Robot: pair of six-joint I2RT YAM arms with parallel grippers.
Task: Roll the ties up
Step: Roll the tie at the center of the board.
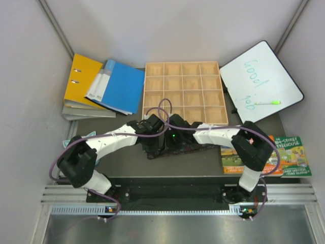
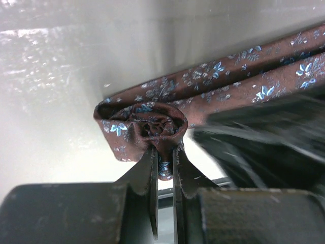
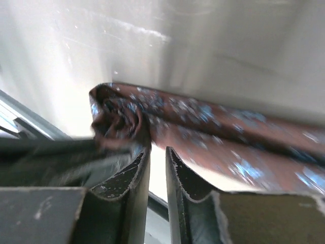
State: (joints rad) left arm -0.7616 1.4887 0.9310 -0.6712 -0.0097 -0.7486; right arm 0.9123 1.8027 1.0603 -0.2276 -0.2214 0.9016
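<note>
The tie (image 1: 199, 149) lies across the desk (image 1: 127, 162), long axis left-right. Left jaws pinch its rolled end (image 2: 147, 124); right jaws, narrowly apart and empty, stand just beside it, unrolled length trailing right.

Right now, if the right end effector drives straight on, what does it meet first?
Most likely the tie: its strip crosses just ahead of the right end effector, beside the rolled end. Depth is unclear.
</note>
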